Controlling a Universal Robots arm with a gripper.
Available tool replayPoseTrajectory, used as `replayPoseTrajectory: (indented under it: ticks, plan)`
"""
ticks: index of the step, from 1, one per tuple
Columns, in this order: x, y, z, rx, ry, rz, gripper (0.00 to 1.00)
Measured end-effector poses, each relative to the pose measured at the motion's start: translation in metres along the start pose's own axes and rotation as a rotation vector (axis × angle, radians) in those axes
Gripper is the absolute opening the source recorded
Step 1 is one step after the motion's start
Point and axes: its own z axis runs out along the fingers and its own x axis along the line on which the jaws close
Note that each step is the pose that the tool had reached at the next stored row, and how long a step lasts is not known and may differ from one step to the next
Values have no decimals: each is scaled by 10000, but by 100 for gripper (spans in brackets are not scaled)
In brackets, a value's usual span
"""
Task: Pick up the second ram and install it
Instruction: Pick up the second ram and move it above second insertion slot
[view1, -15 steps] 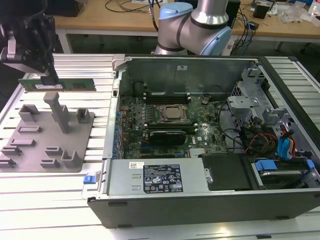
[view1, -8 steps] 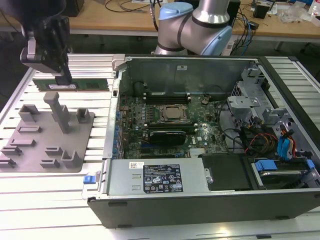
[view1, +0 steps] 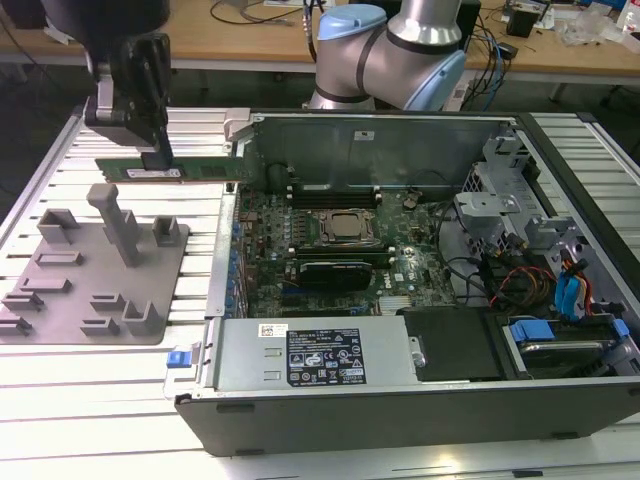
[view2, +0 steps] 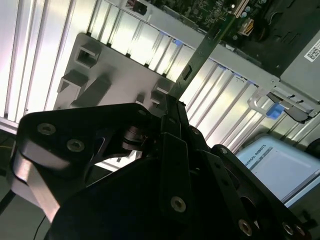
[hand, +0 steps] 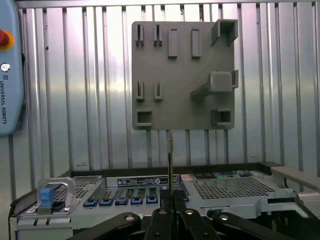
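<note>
Long, narrow, flat green stick, the second ram (view1: 195, 171) (view2: 201, 54) (hand: 170, 150). Lifted clear of the worktop (view1: 100, 385), lying level along its length and standing on its long edge. Clamped from above in the end effector (view1: 160, 153), off-centre, toward the end on the exterior view's left. Other end free, just beside the corner of the open computer case (view1: 400, 425). Edge-on, a thin strip, in the first wrist view.

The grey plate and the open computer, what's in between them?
Just bare ribbed table between the grey plate and the computer in the exterior view. In the first wrist view, the gripper holds the green ram over that strip.
</note>
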Motion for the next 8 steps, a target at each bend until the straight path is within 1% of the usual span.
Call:
replayPoseTrajectory:
  ticks: [2, 5, 7, 8]
  plan:
    - [-2, -41, -1, 0, 1, 0, 9]
    - [-3, -81, -1, 0, 0, 1, 9]
    - [-5, -133, -1, 0, 1, 1, 9]
    - [-7, -173, -1, 0, 1, 1, 9]
